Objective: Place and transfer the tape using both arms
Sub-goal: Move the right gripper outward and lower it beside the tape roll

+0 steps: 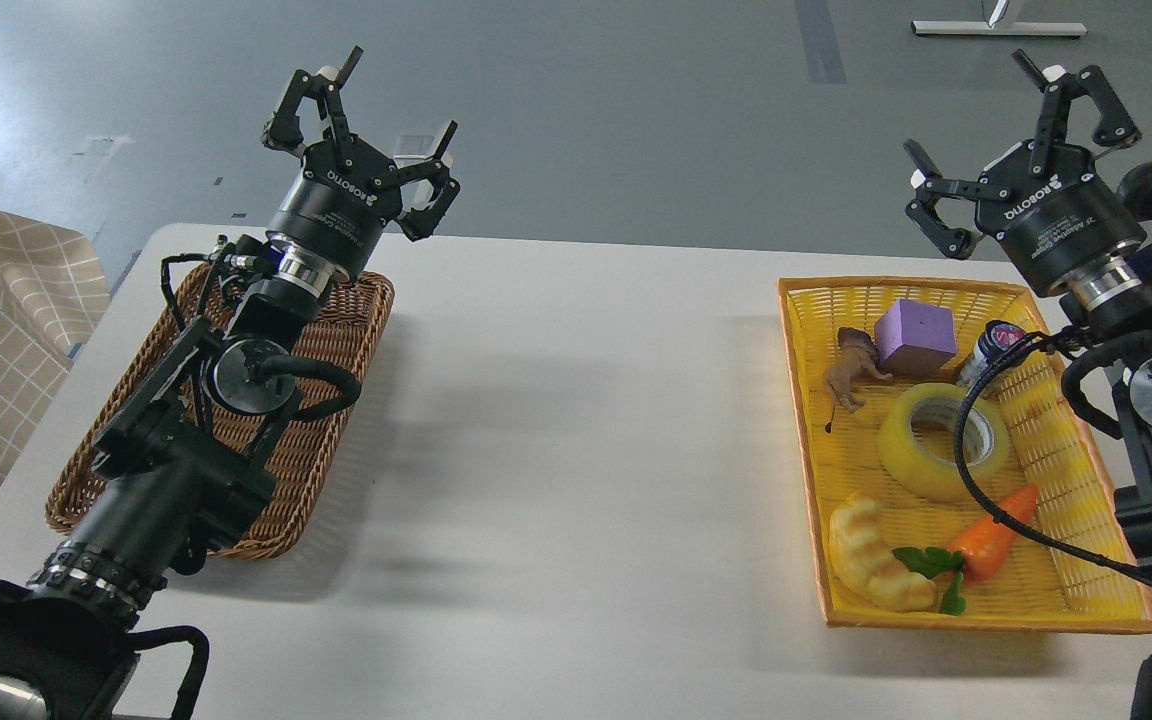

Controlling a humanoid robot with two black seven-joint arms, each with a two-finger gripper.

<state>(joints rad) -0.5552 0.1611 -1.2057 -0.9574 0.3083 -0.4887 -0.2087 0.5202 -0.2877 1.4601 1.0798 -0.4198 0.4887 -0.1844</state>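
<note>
Head view gives me a smooth, matte white table (556, 420) with a basket at each side. On my right sits a rectangular yellow basket (1086, 590) of fine plastic weave with flared walls. The tape (936, 445) lies flat near its middle: a thick ring of glossy, translucent yellow film wound on a pale grey-white core, the hole facing up. A black cable from my right arm loops across its right edge. Just behind it are a matte purple cube (914, 335), a small brown toy animal (851, 370) and a small jar with a dark lid (991, 350). In front of the tape lie an orange carrot with green leaves (991, 535) and a ridged, pale yellow croissant (876, 565).

On my left is a brown wicker basket (326, 430), coarser in weave, with a rounded rim; my left arm crosses over most of it.

Both hands are raised above the far table edge and carry nothing. The left gripper (376, 120) has its black, jointed fingers spread wide. The right gripper (1011, 130) is likewise splayed wide, well apart from the tape below it.
</note>
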